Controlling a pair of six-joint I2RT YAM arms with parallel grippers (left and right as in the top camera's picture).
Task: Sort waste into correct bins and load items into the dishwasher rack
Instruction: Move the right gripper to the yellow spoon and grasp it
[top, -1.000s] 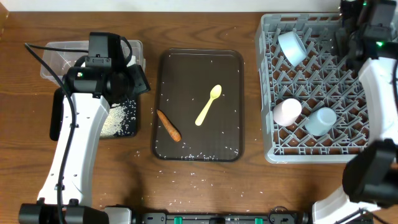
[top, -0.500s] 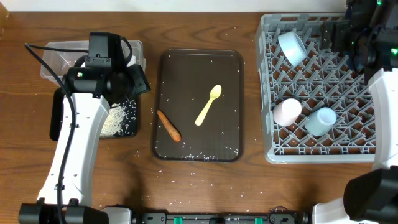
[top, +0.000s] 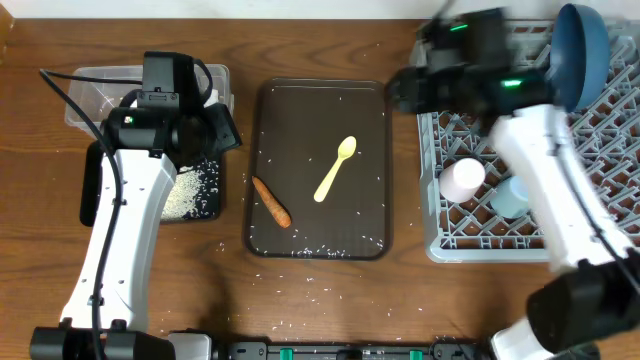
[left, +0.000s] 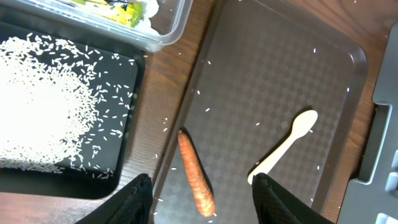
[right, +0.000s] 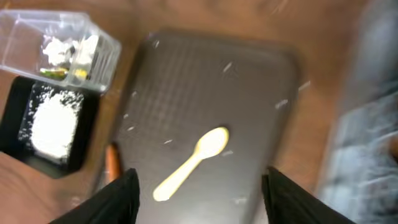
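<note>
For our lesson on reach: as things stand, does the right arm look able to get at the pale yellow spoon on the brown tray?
Probably yes. The spoon lies bare on the tray, apart from the carrot, and the open right pincer faces it with nothing between.

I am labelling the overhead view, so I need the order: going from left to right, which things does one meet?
Rice pile → carrot → pale yellow spoon → pink cup → light blue cup → dark blue dish. The clear tub overlaps the rice sideways, so it is left out.
</note>
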